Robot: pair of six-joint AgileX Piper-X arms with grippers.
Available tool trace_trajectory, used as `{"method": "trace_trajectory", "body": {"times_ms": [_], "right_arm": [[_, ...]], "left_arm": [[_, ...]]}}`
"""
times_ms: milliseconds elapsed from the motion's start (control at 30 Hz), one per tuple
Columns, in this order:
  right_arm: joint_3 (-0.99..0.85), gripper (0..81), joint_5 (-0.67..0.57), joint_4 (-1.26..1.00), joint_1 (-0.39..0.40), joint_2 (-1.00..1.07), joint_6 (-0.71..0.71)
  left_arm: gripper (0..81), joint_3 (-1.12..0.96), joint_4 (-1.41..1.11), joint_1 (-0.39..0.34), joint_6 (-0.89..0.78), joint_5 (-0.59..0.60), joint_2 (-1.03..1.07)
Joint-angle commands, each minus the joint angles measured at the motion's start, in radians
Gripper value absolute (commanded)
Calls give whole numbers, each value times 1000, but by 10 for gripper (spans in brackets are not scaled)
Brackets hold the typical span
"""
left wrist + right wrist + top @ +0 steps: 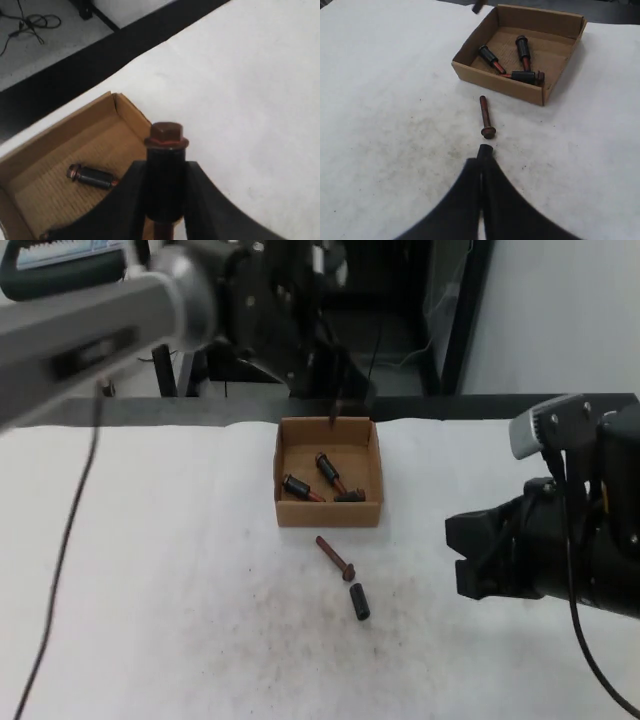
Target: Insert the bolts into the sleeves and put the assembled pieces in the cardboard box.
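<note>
My left gripper (165, 170) is shut on an assembled piece (166, 150), a black sleeve with the bolt's reddish hex head sticking out. In the high view this gripper (340, 405) hangs over the far rim of the cardboard box (328, 512). Three assembled pieces (490, 57) lie inside the box (495, 82). A loose reddish bolt (335, 557) and a loose black sleeve (359, 601) lie on the white bench in front of it. My right gripper (481, 162) is shut with nothing in it; the sleeve's end (485, 148) peeks out just beyond its tips.
A white cloth (150, 590) covers the bench, with open room to the left and in front. A dark strip (450, 405) marks the far edge behind the box. A cable (60, 560) from the left arm hangs across the left side.
</note>
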Motion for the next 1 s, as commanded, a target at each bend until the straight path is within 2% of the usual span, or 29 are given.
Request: {"method": "trace_trajectory", "body": {"times_ms": [0, 267, 700, 967], "right_arm": [[-9, 8, 8, 7, -3, -35, -9], [-9, 8, 8, 7, -3, -89, -9], [-9, 8, 8, 98, -3, -106, -9], [-9, 8, 6, 113, -3, -106, -9]], "left_arm": [[3, -122, 94, 1, -9, -2, 86], [3, -288, 153, 1, -74, -2, 274], [3, -291, 140, 28, -67, -17, 292], [14, -291, 130, 51, 2, -17, 292]]}}
